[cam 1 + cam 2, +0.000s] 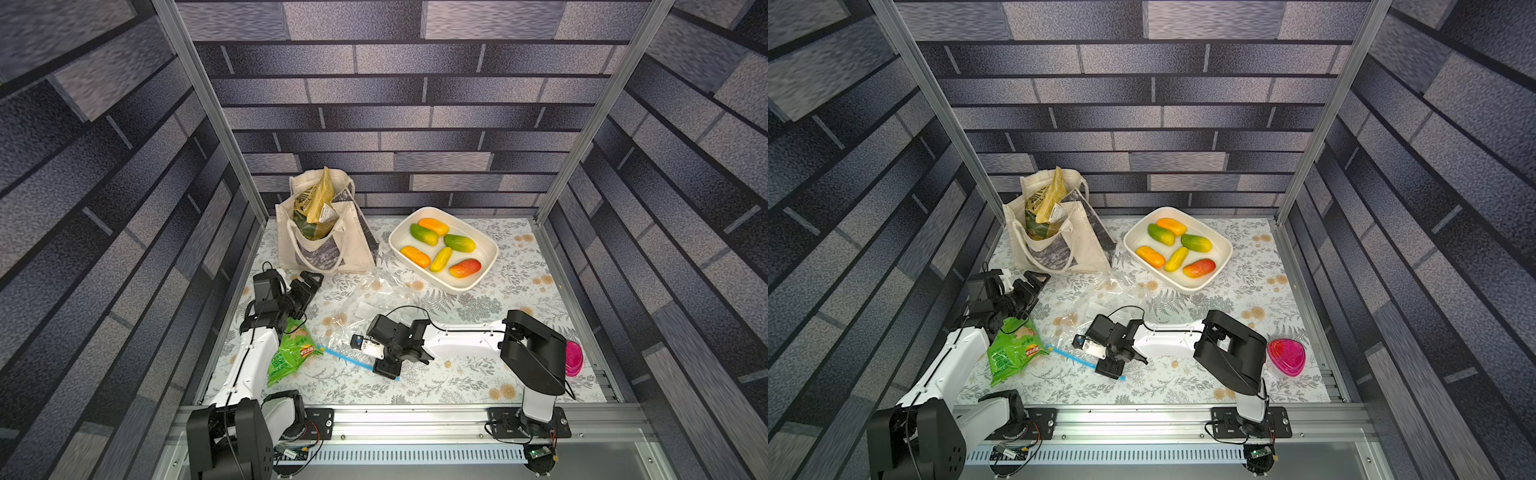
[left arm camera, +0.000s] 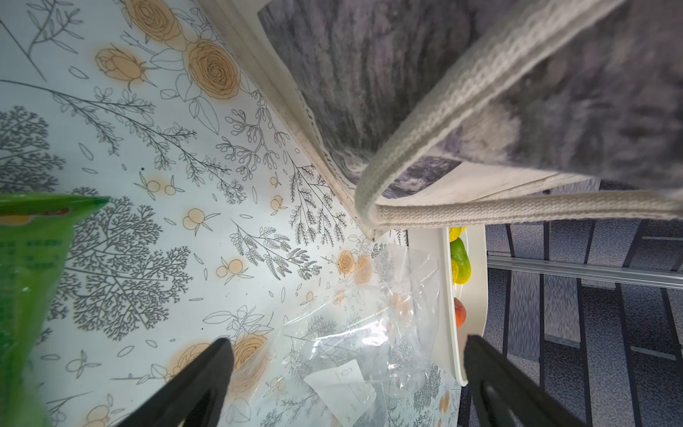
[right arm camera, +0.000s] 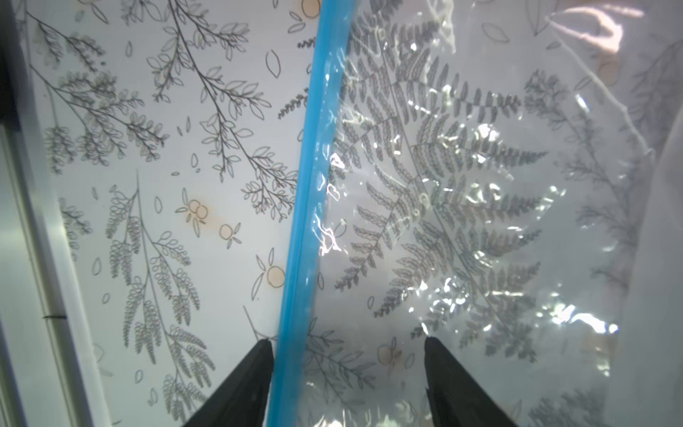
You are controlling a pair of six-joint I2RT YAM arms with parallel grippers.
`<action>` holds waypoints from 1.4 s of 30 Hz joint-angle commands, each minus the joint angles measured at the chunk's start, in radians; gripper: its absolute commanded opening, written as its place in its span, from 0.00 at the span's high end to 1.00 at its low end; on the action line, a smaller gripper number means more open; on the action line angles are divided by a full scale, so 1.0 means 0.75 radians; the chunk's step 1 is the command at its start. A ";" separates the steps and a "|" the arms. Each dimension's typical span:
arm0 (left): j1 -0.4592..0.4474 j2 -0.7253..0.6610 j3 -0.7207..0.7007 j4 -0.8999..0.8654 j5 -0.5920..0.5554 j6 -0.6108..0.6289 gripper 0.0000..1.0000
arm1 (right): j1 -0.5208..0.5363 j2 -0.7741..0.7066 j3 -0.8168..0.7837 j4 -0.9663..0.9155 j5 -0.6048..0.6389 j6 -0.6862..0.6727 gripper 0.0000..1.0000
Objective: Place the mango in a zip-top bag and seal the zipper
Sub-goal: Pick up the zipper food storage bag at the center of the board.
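little writing can be read here. the green crisp packet (image 1: pixel 291 353) carries a red and orange badge with print too small for us to make out. the yellow packet (image 1: pixel 322 199) poking out of the canvas tote (image 1: pixel 353 253) has dark lettering we cannot read either.

the zip-top bag (image 1: pixel 386 291) lies crumpled in the middle of the bench (image 1: pixel 519 270), between the tote, the white dish (image 1: pixel 491 254) and the right arm (image 1: pixel 461 338). its white label patch (image 1: pixel 368 309) looks blank in both top views. the left wrist view shows the patch (image 2: pixel 340 388) with faint marks that we cannot decipher. the six mangoes (image 1: pixel 459 243) all lie in the dish, none in the bag.

in both top views the right wrist covers part of the zipper (image 1: pixel 343 356), so we cannot see there how the right jaws stand. the right wrist view settles it: they are spread apart, straddling the blue zipper (image 3: pixel 306 207), which runs just beside one tip, with nothing pinched. the left jaws are released and wide apart, grasping nothing, near the foot of the tote. the left wrist view shows the clear bag (image 2: pixel 369 325) just beyond them.

only the top views show the pink lidded box (image 1: pixel 573 359), beside the right arm's elbow at the bench's right edge. the green packet is partly hidden by the left arm (image 1: pixel 253 353), and one end of the zipper lies near it.
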 commanded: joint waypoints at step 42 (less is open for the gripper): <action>0.017 -0.046 -0.041 -0.004 0.090 0.007 0.00 | -0.072 -0.148 0.020 0.139 0.376 0.090 1.00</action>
